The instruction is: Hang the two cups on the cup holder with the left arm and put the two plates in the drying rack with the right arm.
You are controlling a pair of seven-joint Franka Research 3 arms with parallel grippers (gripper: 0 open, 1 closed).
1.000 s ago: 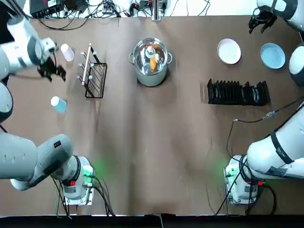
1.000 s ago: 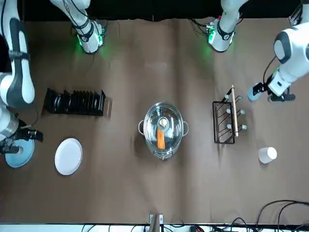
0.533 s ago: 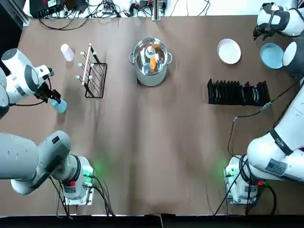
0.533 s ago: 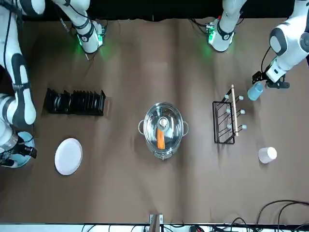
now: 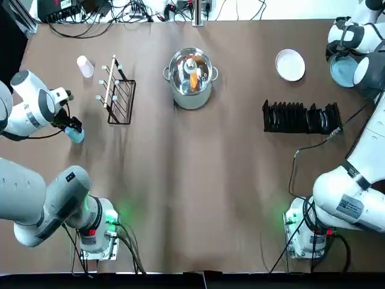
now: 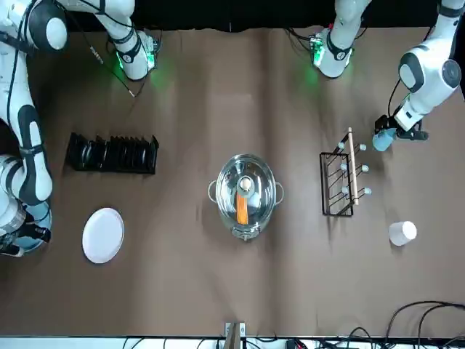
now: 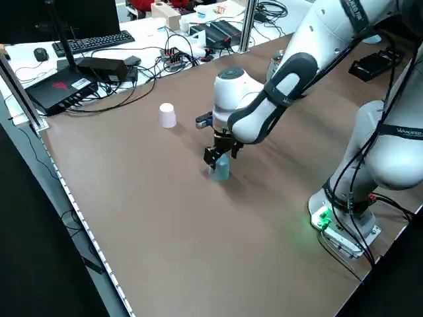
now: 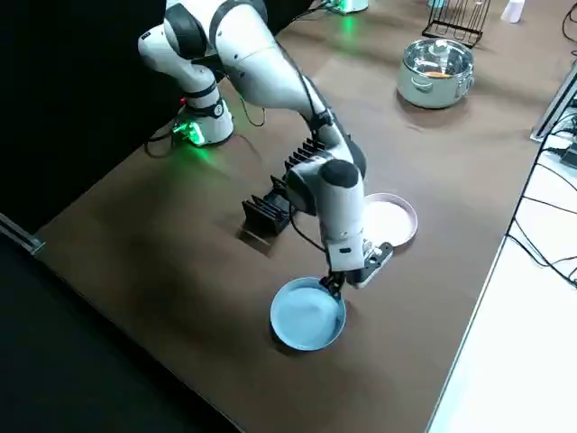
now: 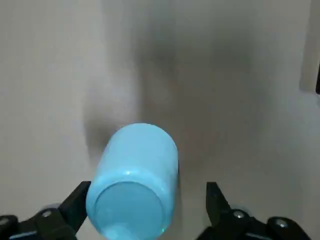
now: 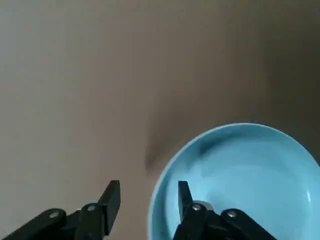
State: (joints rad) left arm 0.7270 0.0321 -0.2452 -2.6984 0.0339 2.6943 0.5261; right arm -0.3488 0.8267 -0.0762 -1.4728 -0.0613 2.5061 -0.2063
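Note:
The light blue cup [image 5: 76, 135] stands upside down on the table, nearer the robot than the cup holder [image 5: 118, 92]. My left gripper [image 9: 145, 205] is open and straddles this cup [image 9: 133, 186], one finger on each side. The white cup [image 5: 85, 66] stands at the far left, beside the holder. At the far right, my right gripper [image 10: 147, 200] is open over the rim of the light blue plate [image 10: 240, 175], one finger inside and one outside. The white plate [image 5: 290, 64] lies to that plate's left. The black drying rack [image 5: 301, 117] holds nothing.
A steel pot [image 5: 191, 77] with a glass lid and an orange item inside stands at the table's far middle. Cables and equipment lie beyond the far edge. The arms' green-lit bases [image 5: 96, 229] sit at the near edge.
The left gripper came toward the robot from beside the holder and lowered around the light blue cup. The right gripper came in from the far edge down onto the light blue plate's rim.

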